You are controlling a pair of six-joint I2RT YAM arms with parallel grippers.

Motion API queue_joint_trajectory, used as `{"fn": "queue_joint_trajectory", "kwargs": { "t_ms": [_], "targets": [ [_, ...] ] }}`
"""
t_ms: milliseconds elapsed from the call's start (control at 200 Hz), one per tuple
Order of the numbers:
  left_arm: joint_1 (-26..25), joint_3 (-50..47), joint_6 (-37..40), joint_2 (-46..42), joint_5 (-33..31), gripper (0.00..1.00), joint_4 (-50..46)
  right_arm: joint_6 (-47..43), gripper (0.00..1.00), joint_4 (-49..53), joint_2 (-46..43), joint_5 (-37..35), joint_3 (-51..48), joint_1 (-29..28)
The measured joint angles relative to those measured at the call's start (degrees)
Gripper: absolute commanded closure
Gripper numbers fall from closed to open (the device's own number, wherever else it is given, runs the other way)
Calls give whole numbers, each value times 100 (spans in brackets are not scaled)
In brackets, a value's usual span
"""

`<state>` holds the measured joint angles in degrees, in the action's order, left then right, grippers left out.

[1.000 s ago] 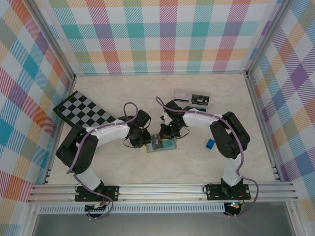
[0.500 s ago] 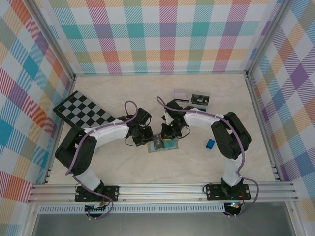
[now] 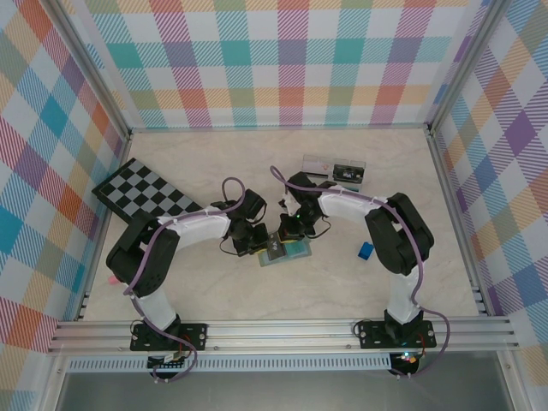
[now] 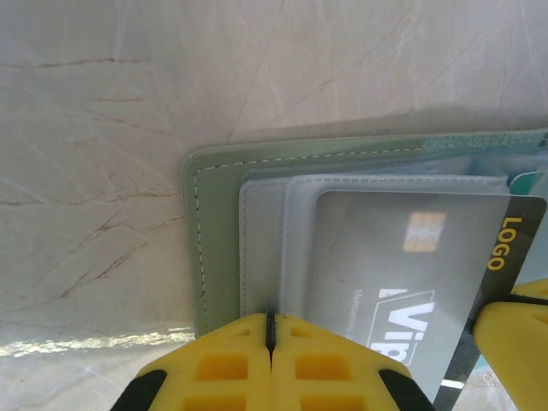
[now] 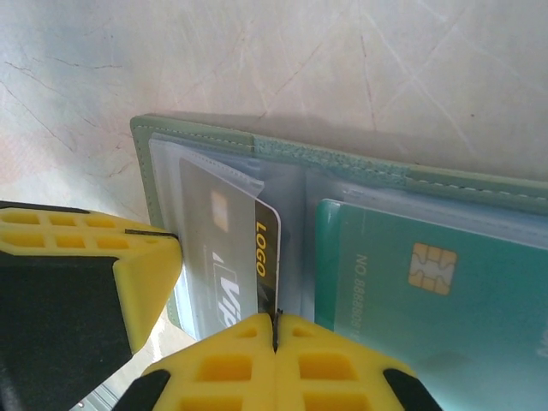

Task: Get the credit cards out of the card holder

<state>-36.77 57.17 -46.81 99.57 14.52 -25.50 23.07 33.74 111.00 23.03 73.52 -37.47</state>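
The sage-green card holder lies open on the table between both grippers. Its stitched edge and clear inner pockets show in the left wrist view. A dark credit card marked "LOGO" sticks partly out of its pocket. My right gripper is shut on that card's protruding corner. A teal-green credit card sits in the neighbouring pocket. My left gripper is shut on the holder's inner pocket edge, at the holder's left end.
A checkerboard mat lies at the left. At the back stands a clear tray holding cards. A small blue block rests to the right of the holder. Plaid walls and metal rails enclose the table.
My left gripper has closed fully on the holder's pocket edge and its arm has shifted slightly. The right gripper has stayed on the dark card.
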Motion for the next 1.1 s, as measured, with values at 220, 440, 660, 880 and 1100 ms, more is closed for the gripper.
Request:
{"fn": "queue_joint_trajectory", "kwargs": {
  "t_ms": [220, 440, 660, 880, 1100],
  "targets": [
    [0, 0, 15, 9, 0, 100, 2, 0, 79, -2, 177, 105, 0, 0],
    [0, 0, 15, 13, -2, 100, 2, 2, 89, -22, 212, 269, 0, 31],
    [0, 2, 13, 13, -15, 100, 0, -2, 91, -59, 203, 452, -28, 149],
    [-2, 0, 13, 13, -22, 100, 0, -11, 93, -181, 33, 684, -238, 310],
    [-17, 0, 13, 13, -46, 100, -2, -4, 88, -417, -7, 920, -474, 424]
  ]
}}
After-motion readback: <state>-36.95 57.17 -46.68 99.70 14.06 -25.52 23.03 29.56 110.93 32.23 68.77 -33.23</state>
